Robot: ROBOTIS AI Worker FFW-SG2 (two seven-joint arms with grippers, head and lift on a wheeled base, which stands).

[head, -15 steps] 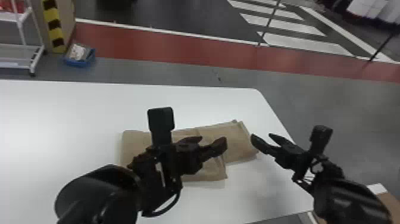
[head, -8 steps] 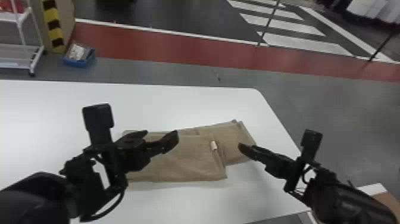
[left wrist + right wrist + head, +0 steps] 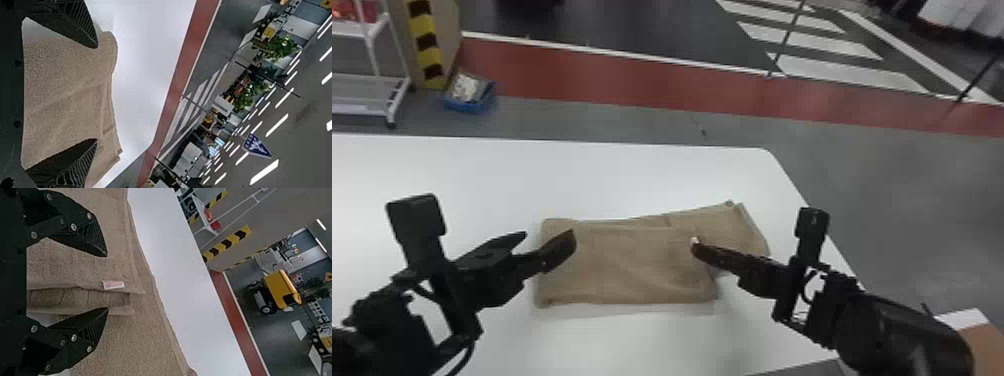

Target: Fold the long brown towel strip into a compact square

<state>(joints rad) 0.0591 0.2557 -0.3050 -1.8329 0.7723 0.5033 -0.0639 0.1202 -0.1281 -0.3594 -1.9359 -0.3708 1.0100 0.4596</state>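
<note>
Both our left pincer (image 3: 96, 93) and right pincer (image 3: 107, 282) gape; the towel strip (image 3: 632, 265) lies on the white surface (image 3: 657, 175), likely light and limp: we'd grip all layers by the label (image 3: 113, 284).

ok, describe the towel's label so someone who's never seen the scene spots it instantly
On the white table lies the folded brown towel. Look near the right end of its upper folded section, by the right gripper. The label is the small white rectangle with reddish marks, set apart from the plain brown cloth around it.
</note>
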